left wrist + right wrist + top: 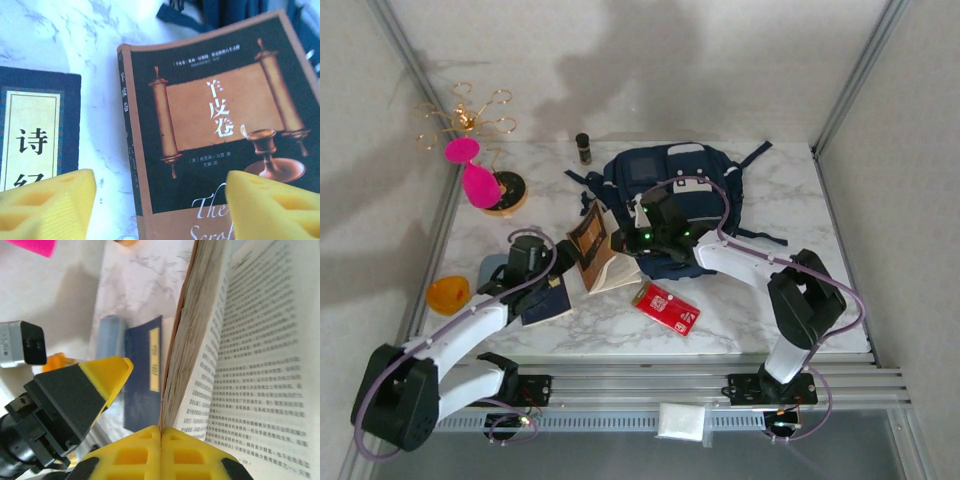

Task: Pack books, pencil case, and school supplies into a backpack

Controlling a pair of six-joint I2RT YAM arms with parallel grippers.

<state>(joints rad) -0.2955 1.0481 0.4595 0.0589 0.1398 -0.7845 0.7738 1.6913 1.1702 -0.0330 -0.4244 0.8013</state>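
My right pincer (161, 442), its yellow foam pads (135, 455) pressed together, pinches the glossy brown scroll-printed paperback (215, 115), which stands tilted just beside the navy fabric backpack (690, 175) on the marble table (750, 300). My left pincer (160, 200) hangs spread.

Top view: bright, soft, even light w/ big diffuse shadows on back wall (620, 60); table (790, 200) pale, slightly washed out. Left wrist: brown book (220, 115) cover sharp, small white glint on it; left fingers (50, 200) blurred, v. close. Right wrist: right fingers (135, 452) soft, page text readable, bg overexposed.
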